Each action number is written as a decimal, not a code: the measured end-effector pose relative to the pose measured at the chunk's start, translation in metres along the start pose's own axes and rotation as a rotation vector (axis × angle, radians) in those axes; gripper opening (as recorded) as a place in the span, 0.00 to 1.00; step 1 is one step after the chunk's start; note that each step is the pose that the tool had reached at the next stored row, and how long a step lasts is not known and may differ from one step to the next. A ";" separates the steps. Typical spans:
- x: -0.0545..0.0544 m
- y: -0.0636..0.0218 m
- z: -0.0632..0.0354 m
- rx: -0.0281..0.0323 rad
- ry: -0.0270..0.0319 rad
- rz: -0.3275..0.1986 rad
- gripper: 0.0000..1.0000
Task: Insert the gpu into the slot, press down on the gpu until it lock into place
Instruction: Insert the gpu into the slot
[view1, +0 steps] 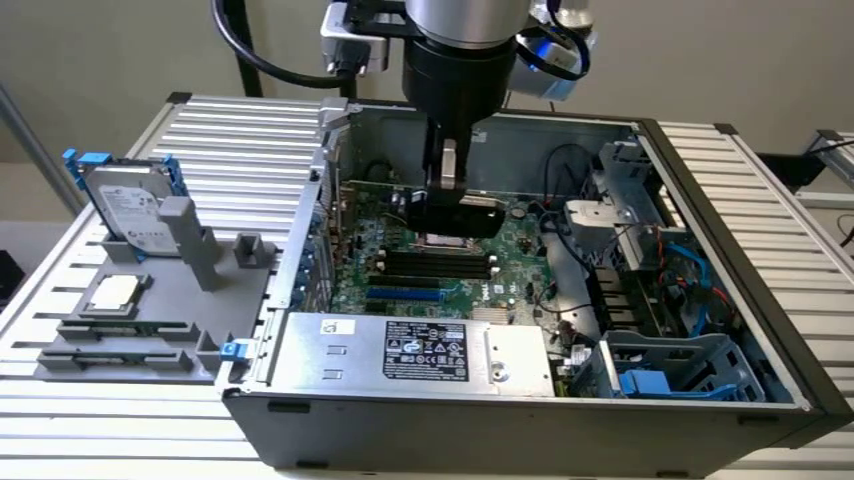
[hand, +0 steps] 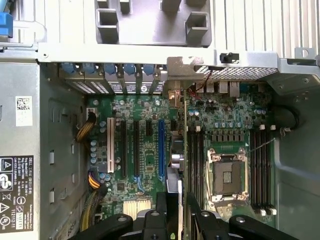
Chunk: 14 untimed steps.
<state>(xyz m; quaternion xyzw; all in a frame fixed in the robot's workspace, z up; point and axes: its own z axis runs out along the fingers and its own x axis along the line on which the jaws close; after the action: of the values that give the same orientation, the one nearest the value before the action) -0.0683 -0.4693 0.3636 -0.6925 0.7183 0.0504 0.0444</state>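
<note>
Gripper (view1: 450, 195) is inside the open case (view1: 534, 430), over the mobo. Jaws are pinching the gpu (view1: 461, 215) by its top edge, so the card hangs upright under the fingers, off the board. In the exterior view it sits above the cpu socket (view1: 441, 241) area. The blue slot (view1: 400, 295) is further toward the psu (view1: 414, 350), bare, w/ nothing in it.

Wrist view shows the gpu (hand: 184, 140) edge-on, a thin line coming out from the gripper (hand: 181, 220). It runs parallel to the slot (hand: 161, 150), just beside it on the ram strips (hand: 195, 160) side, not lined up over it. So not seated yet. Hdd (view1: 134, 205) is on the gray rack outside the case, on the exterior view's left.
</note>
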 end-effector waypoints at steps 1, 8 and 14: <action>0.001 0.0003 0.0010 0.0012 0.0000 -0.002 0.26; 0.004 0.0019 0.0059 0.0138 -0.0003 -0.017 0.26; 0.007 0.0090 0.0134 0.0235 -0.0006 -0.021 0.26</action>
<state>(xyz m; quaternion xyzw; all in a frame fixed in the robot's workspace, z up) -0.0777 -0.4736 0.3495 -0.6996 0.7113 0.0417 0.0533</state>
